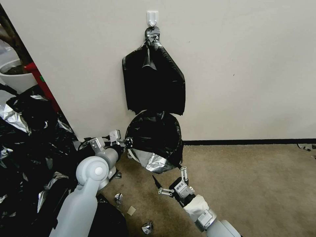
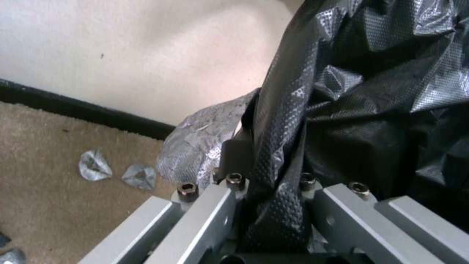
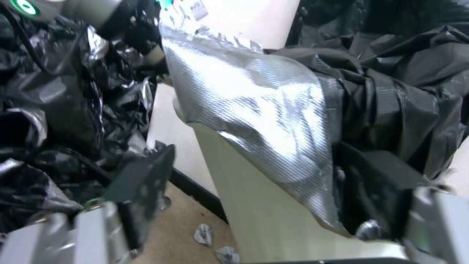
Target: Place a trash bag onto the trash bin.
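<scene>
Largest first: the wall [image 1: 247, 65] fills the upper part of the head view, the carpet floor [image 1: 256, 191] the lower right. A mass of black and silvery sheets [image 1: 29, 144] occupies the left edge. At centre top, a flat black bundle [image 1: 153, 82] hangs from a white hook [image 1: 152, 17].

Directly below it, at frame centre, your trash bag [image 1: 154, 140] is draped over the trash bin [image 3: 254, 205]; the bin's cream wall shows bare at lower centre of the right wrist view, under a silvery flap of the bag.

Left end effector [image 1: 126, 143]: at the bag's left side in the head view. In the left wrist view a strand of film runs down between its closed jaws, so you are gripping the bag there.

Right end effector [image 1: 172, 184]: just below and right of the bag, at lower centre of the head view. Its jaws stand spread, one on each side of the bin wall and bag edge, holding nothing yet.

Small foil scraps [image 1: 118, 198] lie on the carpet near the bin.

Risks, as judged from here:
- Thin film under tension from your left grip could tear or slide off the rim.
- Closing the right jaws could catch the bin wall along with the film and tip or drag the light bin.
- The loose silvery flap could bunch rather than fold over the rim.
</scene>
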Controlling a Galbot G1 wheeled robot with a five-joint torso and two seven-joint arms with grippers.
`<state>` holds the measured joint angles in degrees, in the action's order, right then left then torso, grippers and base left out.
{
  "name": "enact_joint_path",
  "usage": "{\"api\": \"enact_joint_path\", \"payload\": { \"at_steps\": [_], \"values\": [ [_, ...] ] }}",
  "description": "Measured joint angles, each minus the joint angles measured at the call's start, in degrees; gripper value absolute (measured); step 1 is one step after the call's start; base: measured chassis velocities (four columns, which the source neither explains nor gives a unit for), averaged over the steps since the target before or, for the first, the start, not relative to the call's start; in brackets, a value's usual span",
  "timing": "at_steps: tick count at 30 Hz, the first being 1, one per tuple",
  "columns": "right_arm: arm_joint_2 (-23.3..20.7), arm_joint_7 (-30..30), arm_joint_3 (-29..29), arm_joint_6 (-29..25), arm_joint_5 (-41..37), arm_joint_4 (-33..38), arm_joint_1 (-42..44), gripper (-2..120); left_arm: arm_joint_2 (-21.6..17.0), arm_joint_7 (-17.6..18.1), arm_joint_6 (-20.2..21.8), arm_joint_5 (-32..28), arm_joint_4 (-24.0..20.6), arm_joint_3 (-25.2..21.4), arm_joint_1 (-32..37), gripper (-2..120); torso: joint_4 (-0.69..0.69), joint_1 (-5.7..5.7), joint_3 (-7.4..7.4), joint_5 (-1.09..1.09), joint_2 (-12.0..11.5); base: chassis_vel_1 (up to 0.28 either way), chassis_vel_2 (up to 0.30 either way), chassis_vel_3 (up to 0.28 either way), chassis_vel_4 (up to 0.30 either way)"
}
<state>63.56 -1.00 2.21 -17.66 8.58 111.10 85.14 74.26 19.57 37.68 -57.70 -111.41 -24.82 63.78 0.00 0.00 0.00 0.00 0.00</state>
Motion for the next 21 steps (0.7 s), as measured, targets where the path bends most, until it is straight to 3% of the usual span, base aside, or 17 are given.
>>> {"api": "enact_joint_path", "payload": {
  "at_steps": [2, 3, 10, 13, 15, 16, 17, 18, 21],
  "values": [
    [0.0, 0.0, 0.0, -0.3, -0.4, 0.0, 0.2, 77, 0.0, 0.1, 0.0, 0.0, 0.2, 0.0, -0.1, 3, -0.01, 0.0, 0.0, 0.0, 0.0, 0.0, 0.0, 0.0, 0.0],
    [0.0, -0.2, 0.0, -0.6, -1.0, -0.1, 0.3, 68, 0.1, 0.1, 0.0, 0.1, 0.4, 0.1, -0.2, 3, -0.01, 0.0, 0.0, 0.0, 0.0, 0.0, 0.0, 0.0, 0.0],
    [0.7, -0.4, -0.1, -2.4, -2.5, -1.7, -0.1, 41, 0.3, 0.4, -0.2, 0.3, 0.6, 0.3, -0.2, 3, 0.0, 0.0, 0.0, 0.0, 0.0, 0.0, 0.0, 0.0, 0.0],
    [0.8, 0.0, -0.1, -2.9, -2.6, -2.0, -0.2, 39, 0.3, 0.4, -0.2, 0.3, 0.5, 0.3, -0.2, 3, -0.01, 0.0, 0.0, 0.0, 0.0, 0.0, 0.0, 0.0, 0.0],
    [0.9, 6.5, 0.3, -6.1, -4.9, -3.4, -1.1, 22, 0.3, 0.6, -0.2, 0.3, 0.1, 0.3, 0.0, 3, 0.0, 0.0, 0.0, 0.0, 0.0, 0.0, 0.0, 0.0, 0.0],
    [0.9, 6.5, 0.3, -6.1, -4.9, -3.4, -1.1, 22, 0.3, 0.6, -0.2, 0.3, 0.1, 0.3, 0.0, 3, 0.0, 0.0, 0.0, 0.0, 0.0, 0.0, 0.0, 0.0, 0.0],
    [1.1, 12.6, 0.8, -7.7, -5.8, -4.4, -1.9, 17, 0.3, 0.8, -0.2, 0.2, -0.4, 0.3, 0.2, 3, -0.01, 0.0, 0.0, 0.0, 0.0, 0.0, 0.0, 0.0, 0.0],
    [1.1, 12.6, 0.8, -7.7, -5.8, -4.4, -1.9, 17, 0.3, 0.8, -0.2, 0.2, -0.4, 0.3, 0.2, 3, -0.01, 0.0, 0.0, 0.0, 0.0, 0.0, 0.0, 0.0, 0.0],
    [1.9, 19.7, 1.8, -8.2, -4.7, -6.7, -4.4, 3, 0.3, 0.8, -0.1, 0.1, -1.6, 0.3, 1.0, 3, -0.01, 0.0, 0.0, 0.0, 0.0, 0.0, 0.0, 0.0, 0.0]
  ]
}}
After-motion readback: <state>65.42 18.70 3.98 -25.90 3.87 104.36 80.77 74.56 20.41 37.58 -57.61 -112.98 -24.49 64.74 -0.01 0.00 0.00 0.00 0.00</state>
